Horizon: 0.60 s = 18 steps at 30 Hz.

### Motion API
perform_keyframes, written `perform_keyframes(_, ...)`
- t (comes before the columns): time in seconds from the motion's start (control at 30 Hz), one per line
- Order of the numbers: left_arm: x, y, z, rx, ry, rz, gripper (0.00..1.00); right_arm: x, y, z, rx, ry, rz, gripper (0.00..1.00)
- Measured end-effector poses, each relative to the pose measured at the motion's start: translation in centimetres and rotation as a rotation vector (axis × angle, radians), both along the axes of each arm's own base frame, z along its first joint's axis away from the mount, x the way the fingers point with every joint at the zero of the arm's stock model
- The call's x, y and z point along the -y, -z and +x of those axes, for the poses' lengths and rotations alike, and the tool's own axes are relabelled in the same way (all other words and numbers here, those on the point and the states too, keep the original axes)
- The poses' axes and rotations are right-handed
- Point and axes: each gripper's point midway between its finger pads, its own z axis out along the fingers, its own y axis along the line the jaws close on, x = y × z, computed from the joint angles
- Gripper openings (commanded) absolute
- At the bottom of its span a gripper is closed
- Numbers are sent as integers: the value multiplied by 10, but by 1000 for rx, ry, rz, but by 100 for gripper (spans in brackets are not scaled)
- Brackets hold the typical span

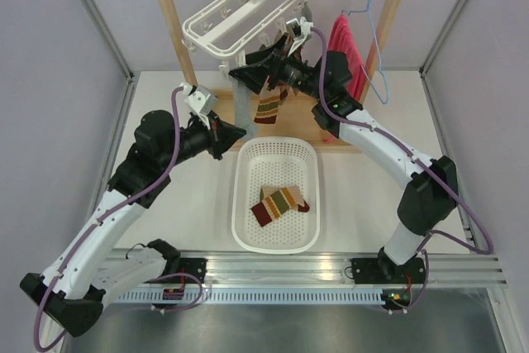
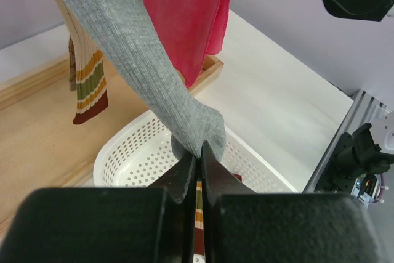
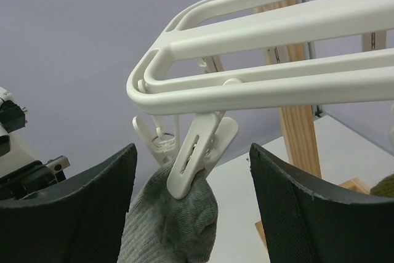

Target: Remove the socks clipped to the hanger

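Observation:
The white hanger (image 1: 248, 14) hangs from the wooden rail. A grey sock (image 2: 123, 47) is held at its cuff by a white clip (image 3: 200, 152) on the hanger frame (image 3: 277, 84). My left gripper (image 2: 200, 152) is shut on the sock's toe, high above the basket; in the top view the left gripper (image 1: 238, 131) is at the basket's far left corner. My right gripper (image 3: 192, 152) is open, one finger on each side of the clip and the sock's cuff (image 3: 175, 220), not touching them. A striped sock (image 1: 269, 105) still hangs clipped beside the right gripper (image 1: 258, 65).
A white perforated basket (image 1: 248, 229) below the hanger holds a striped sock (image 1: 279, 202). A pinkish-red towel (image 1: 343, 43) and a blue wire hanger (image 1: 376, 31) hang at the right of the wooden rack (image 1: 169, 14). The rack's wooden base (image 2: 37, 140) lies behind the basket.

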Motion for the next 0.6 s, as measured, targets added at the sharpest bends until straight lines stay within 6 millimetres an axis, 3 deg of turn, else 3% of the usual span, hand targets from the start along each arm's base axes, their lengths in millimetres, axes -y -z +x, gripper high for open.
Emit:
perform_keyframes(0.37,2,-2,-3,4,25,-7,2,0,-11,6,-4,-109,111,76)
perform_keyframes(0.6,3,-2,-2,7,26,-8,2,4,-22,-2,6,-162,157,74)
